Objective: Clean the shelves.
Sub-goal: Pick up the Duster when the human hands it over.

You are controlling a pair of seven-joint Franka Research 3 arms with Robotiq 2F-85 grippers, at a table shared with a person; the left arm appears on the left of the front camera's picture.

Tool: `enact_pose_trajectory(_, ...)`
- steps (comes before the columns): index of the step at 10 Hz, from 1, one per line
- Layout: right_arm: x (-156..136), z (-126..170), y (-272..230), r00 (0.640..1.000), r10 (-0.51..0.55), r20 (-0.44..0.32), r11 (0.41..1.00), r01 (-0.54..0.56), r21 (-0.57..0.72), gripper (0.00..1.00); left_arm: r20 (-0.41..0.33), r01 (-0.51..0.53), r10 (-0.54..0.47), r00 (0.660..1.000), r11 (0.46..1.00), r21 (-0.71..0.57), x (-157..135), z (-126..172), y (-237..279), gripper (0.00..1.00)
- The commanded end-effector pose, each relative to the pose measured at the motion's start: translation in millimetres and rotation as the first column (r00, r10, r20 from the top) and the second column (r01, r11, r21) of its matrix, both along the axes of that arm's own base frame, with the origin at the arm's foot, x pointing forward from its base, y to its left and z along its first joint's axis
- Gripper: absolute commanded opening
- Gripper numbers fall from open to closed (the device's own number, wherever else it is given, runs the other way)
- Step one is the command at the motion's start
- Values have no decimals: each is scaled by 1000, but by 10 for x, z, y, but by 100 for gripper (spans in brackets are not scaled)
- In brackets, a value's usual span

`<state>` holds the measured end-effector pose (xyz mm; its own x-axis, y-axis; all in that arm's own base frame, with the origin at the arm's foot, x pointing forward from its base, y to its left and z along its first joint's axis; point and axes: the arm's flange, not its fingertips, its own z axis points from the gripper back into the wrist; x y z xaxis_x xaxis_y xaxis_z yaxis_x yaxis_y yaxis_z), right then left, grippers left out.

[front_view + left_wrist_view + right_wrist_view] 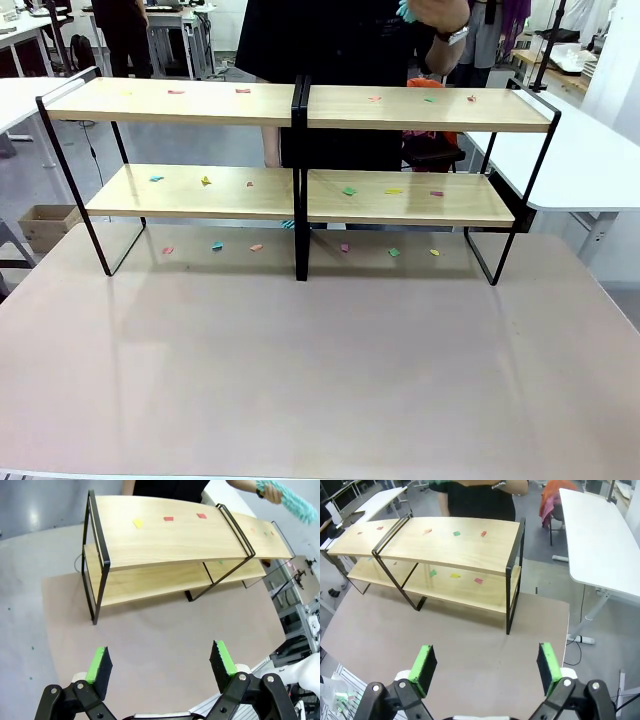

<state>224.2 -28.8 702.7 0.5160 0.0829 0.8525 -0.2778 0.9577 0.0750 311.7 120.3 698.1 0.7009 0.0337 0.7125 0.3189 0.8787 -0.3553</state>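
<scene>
Your left gripper (160, 652) has its green pads wide apart and holds nothing, and your right gripper (485, 652) is the same. Both look down at the beige table (320, 380). The shelves (200, 101) stand at the table's far side, with small coloured scraps (349, 191) on the boards and under them. Behind them, a person (340, 40) holds up a fuzzy teal thing (295, 507), maybe a duster.

Coloured scraps (349, 190) on the shelves (200, 196)
</scene>
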Motion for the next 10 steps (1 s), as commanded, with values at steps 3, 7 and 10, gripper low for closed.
enact_pose_trajectory(3,81,30,-17,1000,-17,13,1000,17,8,100,24,35,-35,999,999,27,155,35,-158,100)
enact_pose_trajectory(7,34,-17,-7,1000,4,-6,1000,-4,5,100,9,27,-27,1000,999,18,97,9,-140,100)
enact_pose_trajectory(10,34,-17,-7,1000,4,-6,1000,-4,5,100,9,27,-27,1000,999,18,97,9,-140,100)
